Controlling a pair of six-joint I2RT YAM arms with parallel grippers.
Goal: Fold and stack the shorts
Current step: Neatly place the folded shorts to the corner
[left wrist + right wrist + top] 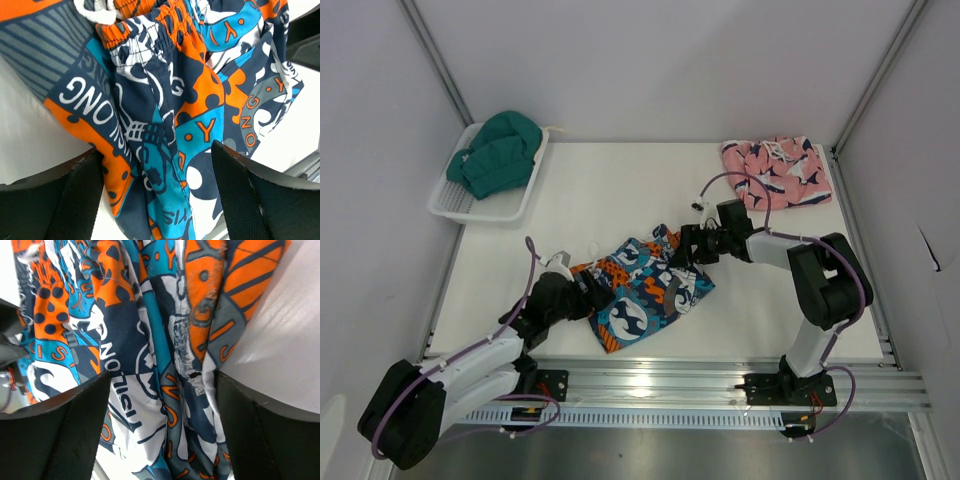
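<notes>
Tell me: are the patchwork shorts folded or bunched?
Bunched, not folded: the patchwork shorts lie in an uneven, rumpled heap, and both wrist views show loose wrinkles in the cloth.

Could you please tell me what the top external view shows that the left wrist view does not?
Only the top external view shows the pink shorts at the far right, the basket holding a green garment, and the right tool. Only the left wrist view shows the print's lettering and fabric between open fingers. Both show the patchwork shorts and the left tool.
</notes>
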